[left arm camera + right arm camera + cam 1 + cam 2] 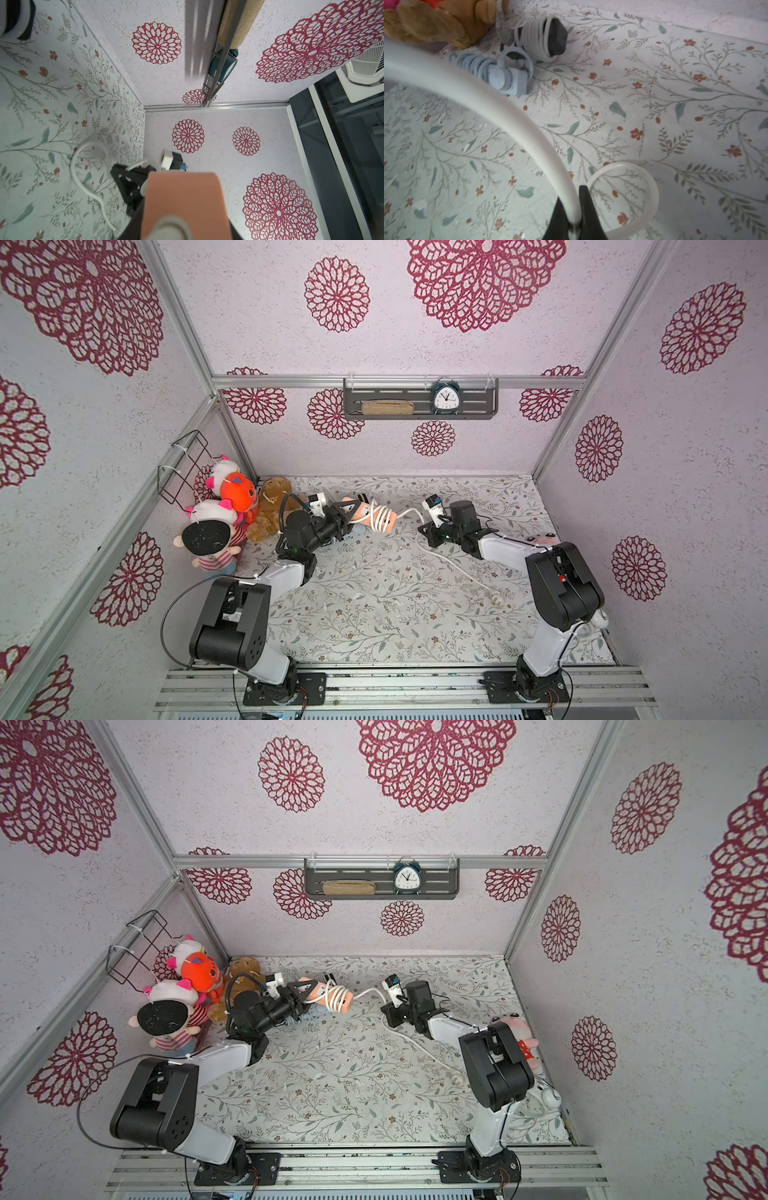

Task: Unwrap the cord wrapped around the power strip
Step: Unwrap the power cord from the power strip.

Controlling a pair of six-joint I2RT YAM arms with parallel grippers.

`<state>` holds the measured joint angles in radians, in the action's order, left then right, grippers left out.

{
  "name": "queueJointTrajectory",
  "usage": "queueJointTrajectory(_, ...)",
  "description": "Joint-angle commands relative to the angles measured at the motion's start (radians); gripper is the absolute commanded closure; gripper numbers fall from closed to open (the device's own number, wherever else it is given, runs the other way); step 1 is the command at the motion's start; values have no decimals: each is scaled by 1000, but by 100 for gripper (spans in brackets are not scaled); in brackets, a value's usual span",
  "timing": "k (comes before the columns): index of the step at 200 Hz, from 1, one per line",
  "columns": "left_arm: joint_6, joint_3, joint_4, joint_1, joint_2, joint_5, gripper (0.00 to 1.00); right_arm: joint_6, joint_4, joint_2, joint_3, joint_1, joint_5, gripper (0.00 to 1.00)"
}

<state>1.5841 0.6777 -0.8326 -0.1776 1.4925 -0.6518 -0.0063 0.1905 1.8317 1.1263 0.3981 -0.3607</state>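
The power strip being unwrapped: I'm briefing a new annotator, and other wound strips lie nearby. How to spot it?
Look at the flowered table's far side, beside the plush toys. There the left pincer holds a power strip off the surface, its white cord running to the right pincer. Only it is peach; the blue strip and the black strip lie flat.

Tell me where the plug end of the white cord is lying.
In both top views the white cord's plug lies on the floral tabletop, on the robot's right side, beside the right arm's black elbow.
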Motion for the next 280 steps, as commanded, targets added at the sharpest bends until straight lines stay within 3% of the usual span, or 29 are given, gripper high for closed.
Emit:
queueJointTrajectory(1, -47, -47, 43, 6, -103, -129, 100, 22, -40, 28, 118, -42, 7, 100)
queueJointTrajectory(29, -183, -118, 246, 44, -204, -98, 100, 35, -61, -3, 192, -79, -26, 100)
queueJointTrajectory(40, -188, -151, 242, 76, -220, -77, 100, 38, -56, -41, 184, -86, -37, 100)
queueJointTrajectory(63, -119, -174, 155, 157, -193, -45, 100, 32, -43, -150, 113, -99, -81, 100)
queueJointTrajectory(87, -189, -96, 255, 178, -159, 39, 100, 21, -21, -286, -12, -101, -118, 100)
queueJointTrajectory(128, -158, -44, 162, 178, -100, 255, 100, 78, 110, -467, -318, -100, -140, 100)
queueJointTrajectory(171, -62, -29, -3, 179, -49, 344, 100, 78, 85, -401, -428, -98, -28, 100)
queueJointTrajectory(192, -21, -40, -40, 207, -57, 331, 100, 78, 47, -350, -429, -102, 63, 100)
queueJointTrajectory(230, 84, -121, -146, 320, -83, 266, 100, 124, 7, -277, -377, -127, 91, 100)
queueJointTrajectory(280, 47, -130, 8, 410, -171, 31, 100, 197, -46, -134, -256, -175, 170, 100)
